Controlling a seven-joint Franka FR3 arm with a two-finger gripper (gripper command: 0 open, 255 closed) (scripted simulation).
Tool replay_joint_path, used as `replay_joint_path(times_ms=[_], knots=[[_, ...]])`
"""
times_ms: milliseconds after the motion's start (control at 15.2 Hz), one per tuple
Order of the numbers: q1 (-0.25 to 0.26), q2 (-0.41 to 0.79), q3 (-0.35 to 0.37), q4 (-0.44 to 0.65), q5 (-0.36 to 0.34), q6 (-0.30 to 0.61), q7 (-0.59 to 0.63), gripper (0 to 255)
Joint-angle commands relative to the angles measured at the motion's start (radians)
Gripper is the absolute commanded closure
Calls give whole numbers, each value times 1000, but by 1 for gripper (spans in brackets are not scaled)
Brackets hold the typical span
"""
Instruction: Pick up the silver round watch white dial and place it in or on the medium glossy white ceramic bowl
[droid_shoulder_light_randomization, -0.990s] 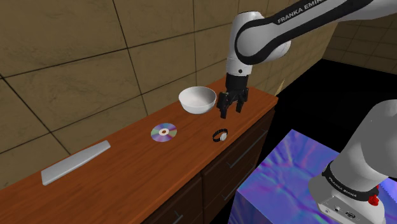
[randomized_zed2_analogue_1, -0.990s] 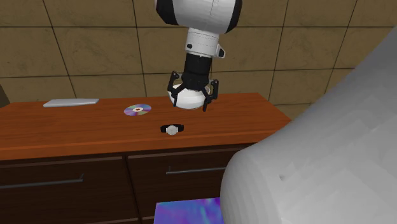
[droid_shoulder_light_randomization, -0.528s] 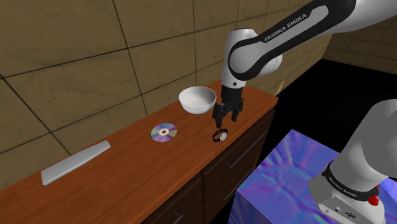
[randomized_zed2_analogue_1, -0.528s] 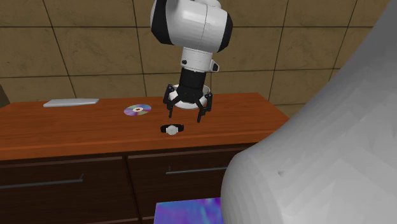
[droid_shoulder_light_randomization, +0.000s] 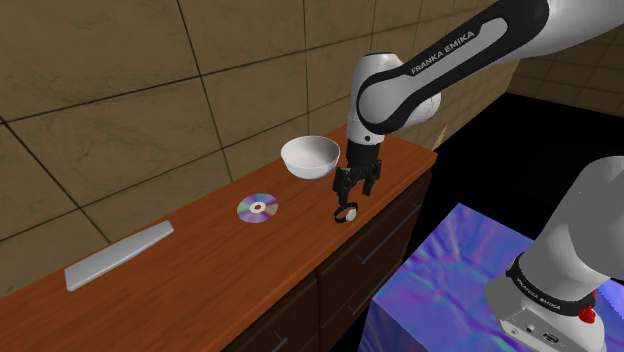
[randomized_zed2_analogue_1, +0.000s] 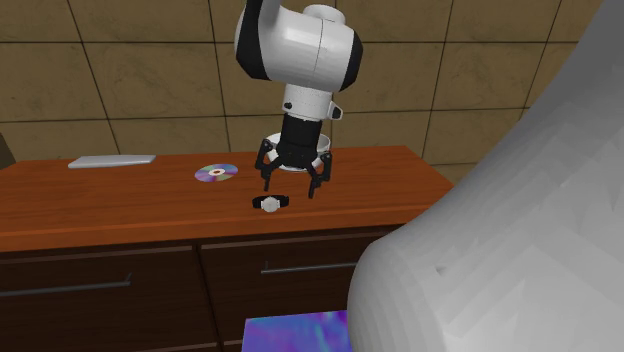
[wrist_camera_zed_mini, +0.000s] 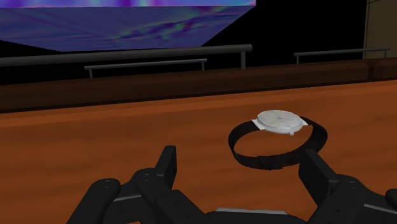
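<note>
Watch (droid_shoulder_light_randomization: 346, 212), bowl (droid_shoulder_light_randomization: 310, 156) and disc (droid_shoulder_light_randomization: 257, 208), one each, sit on countertop (droid_shoulder_light_randomization: 200, 262).

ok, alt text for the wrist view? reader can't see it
Open black gripper hovers low over a reddish-brown wooden countertop; a watch with a pale round dial and black strap lies just ahead of it, not gripped.

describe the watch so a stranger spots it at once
On the long wooden counter by the tiled wall, look near the front edge below the open gripper. The watch lies there: a black strap loop with a pale round face, unlike the white bowl and shiny disc.
</note>
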Motion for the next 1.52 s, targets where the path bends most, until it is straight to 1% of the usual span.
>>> replay_joint_path(times_ms=[0, 66, 660, 1452], knots=[[0, 0, 0, 0, 0, 0, 0, 0], [0, 0, 0, 0, 0, 0, 0, 255], [0, 0, 0, 0, 0, 0, 0, 255], [-9, -101, -10, 76, -29, -174, 44, 255]])
